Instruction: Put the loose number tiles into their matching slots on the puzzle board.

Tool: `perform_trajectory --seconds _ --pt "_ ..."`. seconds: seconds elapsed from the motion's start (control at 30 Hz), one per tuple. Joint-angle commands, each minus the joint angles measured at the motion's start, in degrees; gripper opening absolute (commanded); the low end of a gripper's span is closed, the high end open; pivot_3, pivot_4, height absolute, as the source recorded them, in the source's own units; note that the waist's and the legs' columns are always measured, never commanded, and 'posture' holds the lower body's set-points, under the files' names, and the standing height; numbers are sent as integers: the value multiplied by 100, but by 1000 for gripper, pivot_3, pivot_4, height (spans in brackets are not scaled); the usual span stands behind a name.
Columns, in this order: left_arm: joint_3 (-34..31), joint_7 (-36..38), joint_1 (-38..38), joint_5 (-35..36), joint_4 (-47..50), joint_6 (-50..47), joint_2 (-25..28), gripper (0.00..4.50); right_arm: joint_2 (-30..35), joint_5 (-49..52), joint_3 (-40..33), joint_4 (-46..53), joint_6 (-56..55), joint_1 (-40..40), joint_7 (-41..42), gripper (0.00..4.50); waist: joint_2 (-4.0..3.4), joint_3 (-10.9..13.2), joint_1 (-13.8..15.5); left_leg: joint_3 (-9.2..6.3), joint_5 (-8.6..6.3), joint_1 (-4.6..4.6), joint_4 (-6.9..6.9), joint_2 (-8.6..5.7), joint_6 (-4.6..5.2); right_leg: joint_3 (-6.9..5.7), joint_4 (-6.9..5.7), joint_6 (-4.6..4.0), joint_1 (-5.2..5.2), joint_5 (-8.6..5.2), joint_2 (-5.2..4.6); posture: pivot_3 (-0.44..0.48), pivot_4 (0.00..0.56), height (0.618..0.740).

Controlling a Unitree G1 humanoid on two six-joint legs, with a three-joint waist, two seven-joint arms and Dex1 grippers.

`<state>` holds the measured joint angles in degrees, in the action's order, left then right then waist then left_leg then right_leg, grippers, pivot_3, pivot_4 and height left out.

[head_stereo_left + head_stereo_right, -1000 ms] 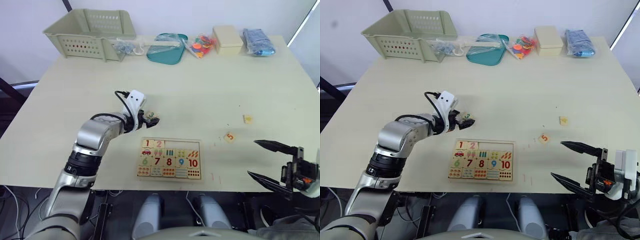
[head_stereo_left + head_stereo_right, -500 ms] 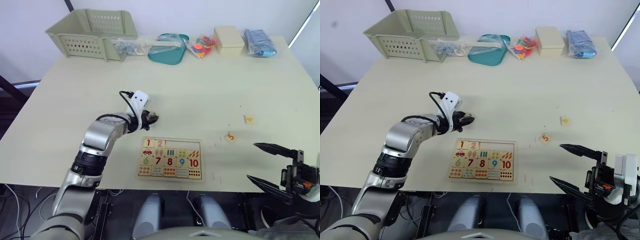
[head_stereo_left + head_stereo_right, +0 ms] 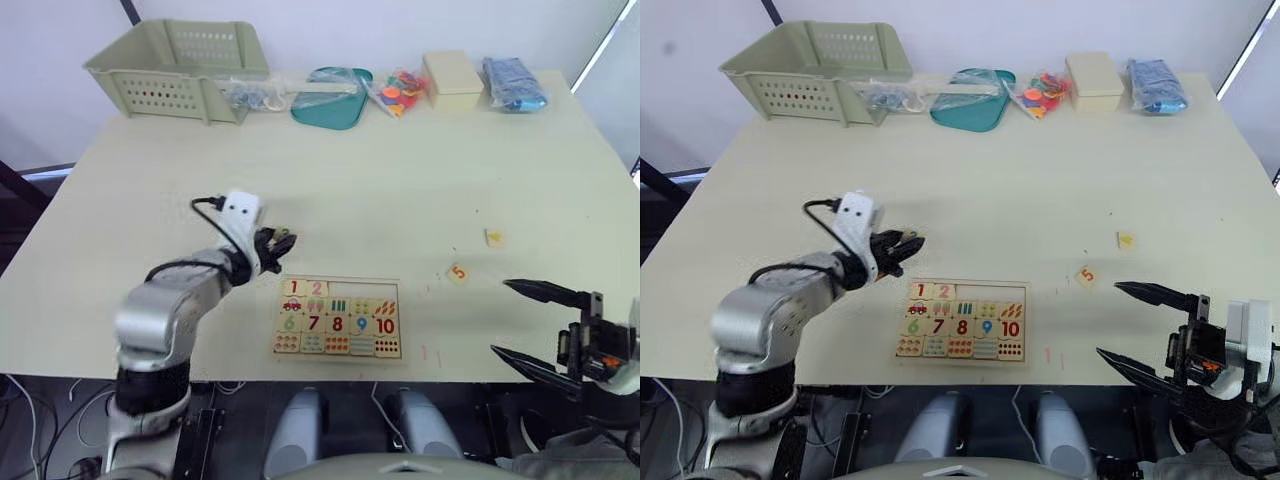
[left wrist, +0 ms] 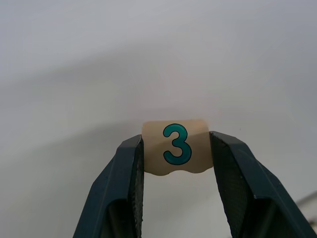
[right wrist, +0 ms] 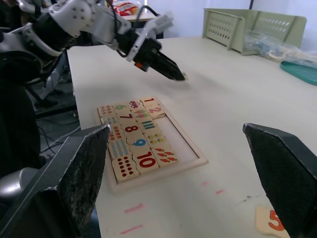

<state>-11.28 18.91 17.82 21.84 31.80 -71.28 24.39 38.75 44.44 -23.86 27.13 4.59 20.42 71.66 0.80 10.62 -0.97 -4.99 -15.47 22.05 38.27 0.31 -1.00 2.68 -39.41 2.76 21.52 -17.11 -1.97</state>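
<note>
Your left hand (image 4: 177, 148) is pinching the tile printed with a teal 3 (image 4: 177, 147), one black finger on each side edge, digit facing the wrist camera. From the head view that hand hangs above the worktop (image 3: 380, 170), just beyond the far-left corner of the puzzle board (image 3: 338, 318), not touching it. The board lies flat near your front edge of the worktop. In its upper row, the tiles 1 (image 3: 294, 288) and 2 (image 3: 317, 289) already sit in the two leftmost slots, and the three slots (image 3: 362, 291) to their right are bare wood. Below them run a row of picture tiles, then the large digits 6 to 10, then the dot tiles. To the right of the board, the tile with an orange 5 (image 3: 458, 272) lies loose on the worktop, and another small pale tile (image 3: 494, 237) lies a little farther away and to the right; you cannot read its digit from here. Your right hand (image 3: 525, 322) is spread wide and holds nothing, off the near right corner of the worktop, well apart from both loose tiles.
</note>
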Motion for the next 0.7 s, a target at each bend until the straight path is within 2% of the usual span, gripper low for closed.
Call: perform_trajectory --seconds 0.03,0.3,0.43,0.57,0.63,0.7 --pt "-590 -244 -334 171 951 -461 -176 1486 94 177 29 -62 72 -169 164 4500 0 0 27 -2 0 0 0 -1 0 -3 0 0 -2 0 -2 0 150 740" --pt "-1024 -840 -1200 -30 1811 -1127 -803 1486 139 212 66 -304 -209 -440 908 4500 4 -1 45 -2 0 -1 4 -5 0 -5 0 1 -6 1 2 0 150 740" --pt "-900 -1031 -1434 -170 1771 -1137 -888 1486 165 164 49 -441 -357 -449 1276 4500 4 -1 39 1 0 -4 4 -6 -1 -8 -2 1 -7 1 6 0 150 740" --pt "-716 -1154 -1579 -254 1730 -1008 -940 1486 172 178 29 -509 -353 -485 1307 4500 4 -1 36 -1 0 -7 4 -4 0 0 -1 1 -8 1 5 0 150 740" --pt "-718 -1220 -1636 -294 1738 -1001 -1016 2525 165 162 31 -524 -364 -475 1319 4500 4 -1 37 -1 0 -7 4 -4 0 0 -1 1 -8 1 4 0 150 740" --pt "-769 -1203 -1669 -263 1796 -1008 -1077 3365 163 143 26 -557 -370 -490 1319 4500 4 -1 37 0 0 -8 3 -4 0 0 -1 1 -9 1 4 0 150 740"
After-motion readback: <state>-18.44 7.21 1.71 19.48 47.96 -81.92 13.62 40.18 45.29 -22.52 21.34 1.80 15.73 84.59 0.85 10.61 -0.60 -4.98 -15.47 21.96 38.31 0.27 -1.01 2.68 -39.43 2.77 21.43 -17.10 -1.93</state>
